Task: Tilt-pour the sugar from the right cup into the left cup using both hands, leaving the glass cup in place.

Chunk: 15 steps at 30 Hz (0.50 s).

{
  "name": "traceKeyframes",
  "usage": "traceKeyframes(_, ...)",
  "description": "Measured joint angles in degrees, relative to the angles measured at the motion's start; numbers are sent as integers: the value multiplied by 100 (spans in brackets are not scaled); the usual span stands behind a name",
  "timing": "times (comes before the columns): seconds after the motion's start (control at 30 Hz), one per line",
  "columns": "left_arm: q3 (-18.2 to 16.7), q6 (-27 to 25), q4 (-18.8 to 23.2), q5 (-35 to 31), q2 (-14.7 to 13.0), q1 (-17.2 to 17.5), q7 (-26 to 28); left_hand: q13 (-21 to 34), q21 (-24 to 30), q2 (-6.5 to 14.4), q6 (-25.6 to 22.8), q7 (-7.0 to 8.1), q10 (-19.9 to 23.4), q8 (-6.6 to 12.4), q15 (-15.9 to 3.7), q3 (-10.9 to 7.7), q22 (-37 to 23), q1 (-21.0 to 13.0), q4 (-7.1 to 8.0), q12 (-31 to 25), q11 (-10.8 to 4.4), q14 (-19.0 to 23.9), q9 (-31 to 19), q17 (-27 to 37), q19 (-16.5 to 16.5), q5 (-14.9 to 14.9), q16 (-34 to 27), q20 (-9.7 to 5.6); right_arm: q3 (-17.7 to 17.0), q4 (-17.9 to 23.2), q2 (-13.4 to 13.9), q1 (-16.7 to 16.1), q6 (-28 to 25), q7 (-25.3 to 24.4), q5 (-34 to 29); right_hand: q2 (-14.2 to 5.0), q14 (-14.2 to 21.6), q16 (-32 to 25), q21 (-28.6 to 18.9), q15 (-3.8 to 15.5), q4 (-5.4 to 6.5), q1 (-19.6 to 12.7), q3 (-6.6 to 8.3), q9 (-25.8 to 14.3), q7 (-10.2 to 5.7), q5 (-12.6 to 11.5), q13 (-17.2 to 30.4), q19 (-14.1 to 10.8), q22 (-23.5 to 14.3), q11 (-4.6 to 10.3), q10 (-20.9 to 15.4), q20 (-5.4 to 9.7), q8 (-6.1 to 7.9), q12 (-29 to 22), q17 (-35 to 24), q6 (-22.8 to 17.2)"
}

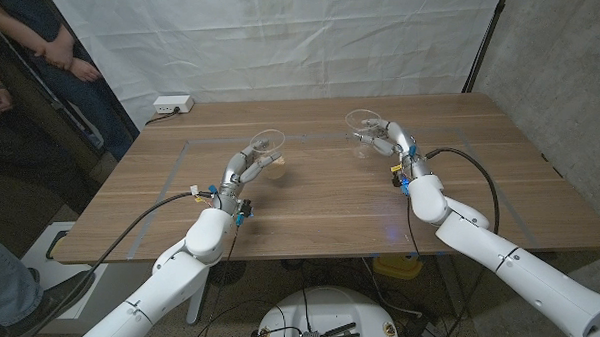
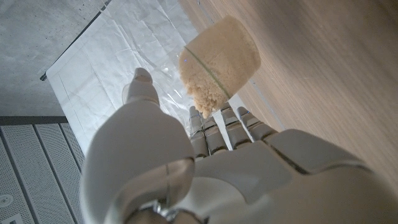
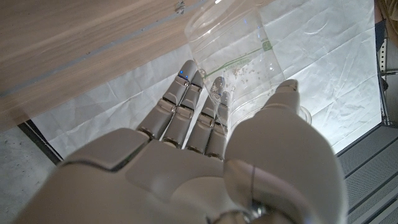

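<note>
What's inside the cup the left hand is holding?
The cup in the left hand holds light brown sugar, heaped against one side. Fingers cover part of its wall, so the amount is unclear.

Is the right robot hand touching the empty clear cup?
Touching. In the right wrist view, the right robot hand wraps its fingers and thumb around the clear cup.

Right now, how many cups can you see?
2: one cup with sugar held in the left hand, one nearly empty cup in the right hand.
</note>
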<state>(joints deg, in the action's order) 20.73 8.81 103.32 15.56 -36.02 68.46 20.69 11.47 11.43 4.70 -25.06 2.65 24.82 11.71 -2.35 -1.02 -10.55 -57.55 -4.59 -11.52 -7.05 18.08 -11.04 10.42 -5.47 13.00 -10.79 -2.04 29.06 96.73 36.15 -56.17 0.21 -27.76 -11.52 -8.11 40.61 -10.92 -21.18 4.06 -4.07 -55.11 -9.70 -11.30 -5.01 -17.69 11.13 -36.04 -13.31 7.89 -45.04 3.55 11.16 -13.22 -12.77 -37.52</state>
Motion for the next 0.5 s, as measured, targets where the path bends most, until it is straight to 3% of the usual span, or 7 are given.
traceKeyframes(0.5, 90, -367, 75, -199, -88, -15, 187, 0, -22, -121, 42, -40, -85, -13, 0, 125, 1, 211, 95, 0, 18, -61, 0, 0, 114, 11, 0, -8, 157, -619, -154, 70, 398, -344, 31, 11, -243, 34, 50, -41, 23, -9, -23, -5, -61, 1, 0, 142, 27, -34, 147, -20, -2, 65, 22, 123)
